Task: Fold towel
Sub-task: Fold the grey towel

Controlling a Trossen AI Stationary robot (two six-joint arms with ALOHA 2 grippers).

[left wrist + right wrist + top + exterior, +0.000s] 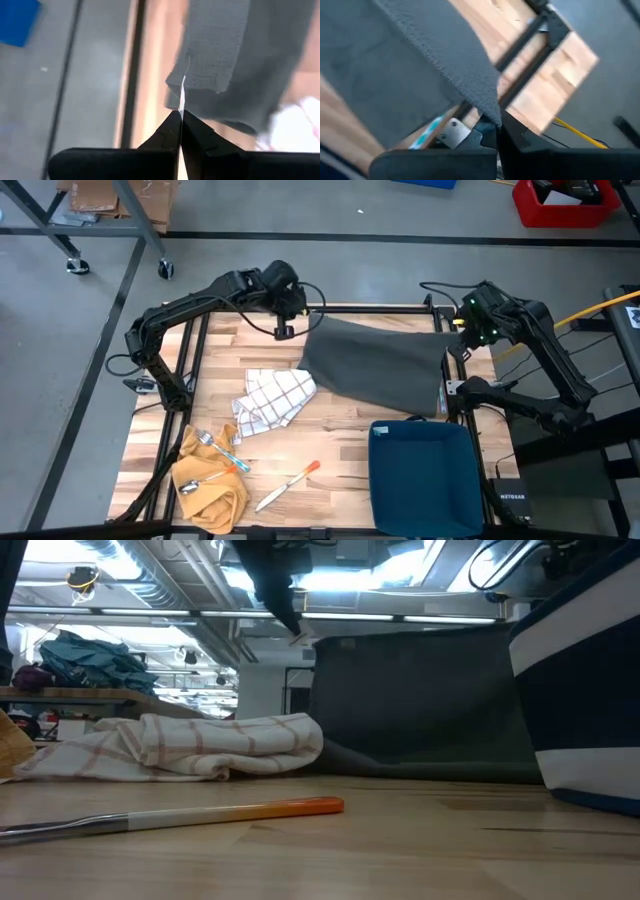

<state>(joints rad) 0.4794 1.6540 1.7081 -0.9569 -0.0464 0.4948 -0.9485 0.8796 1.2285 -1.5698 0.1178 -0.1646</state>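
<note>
Between both grippers: grey towel [385, 365] stretched over far side of counter [340, 442], raised edge hanging like curtain, lower part resting on wood. Left gripper [285, 330] clenched on thin white tag [182, 92] at towel corner. Right gripper [456, 350] clenched on opposite towel corner, near counter's right rail. Below left gripper: checked cloth [272, 400] bunched, touching towel edge. Nearer front: blue bin [425, 478], orange-handled knife [288, 485], yellow cloth [210, 485] with spoon [200, 480] and fork [218, 448].
</note>
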